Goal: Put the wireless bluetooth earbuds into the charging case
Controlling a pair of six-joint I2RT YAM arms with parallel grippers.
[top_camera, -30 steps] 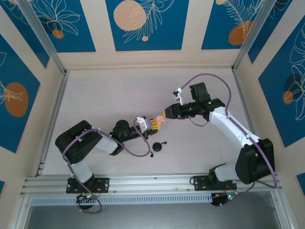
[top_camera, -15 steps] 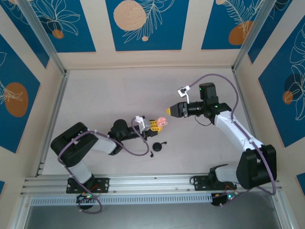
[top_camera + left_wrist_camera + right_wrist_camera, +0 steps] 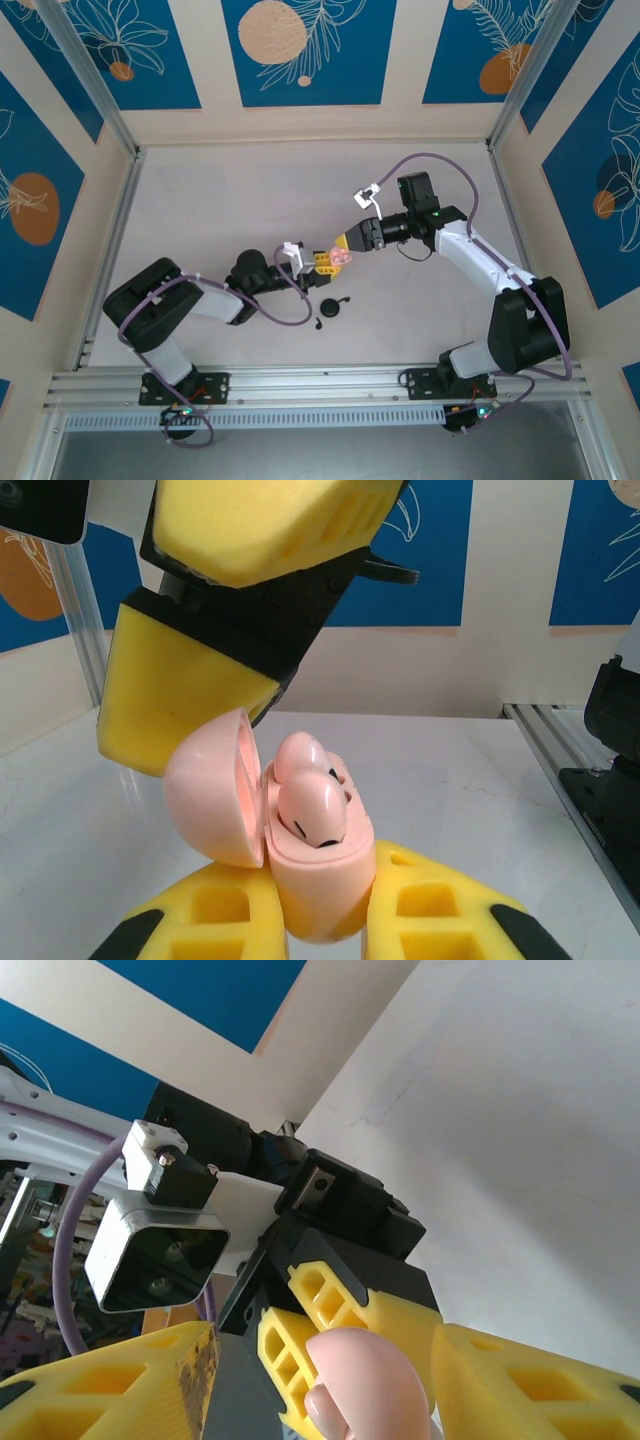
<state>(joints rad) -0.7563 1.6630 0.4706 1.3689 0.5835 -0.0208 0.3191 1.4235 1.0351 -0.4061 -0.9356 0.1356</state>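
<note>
Evidently the right gripper [image 3: 346, 241], jaws apart, had returned to the open pink charging case [image 3: 318, 875] clamped in the left gripper [image 3: 322, 263]; lid-closing remained.

left arm [image 3: 165, 300], right arm [image 3: 482, 262]: black joints, white links, purple cables [image 3: 432, 156], yellow ribbed fingers [image 3: 430, 920].

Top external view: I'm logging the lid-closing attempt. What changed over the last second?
The right gripper backed off to the right, then returned to the open pink case, two pink earbuds seated in it. Unchanged: the left gripper grips the case; the black case lies on the table.
</note>
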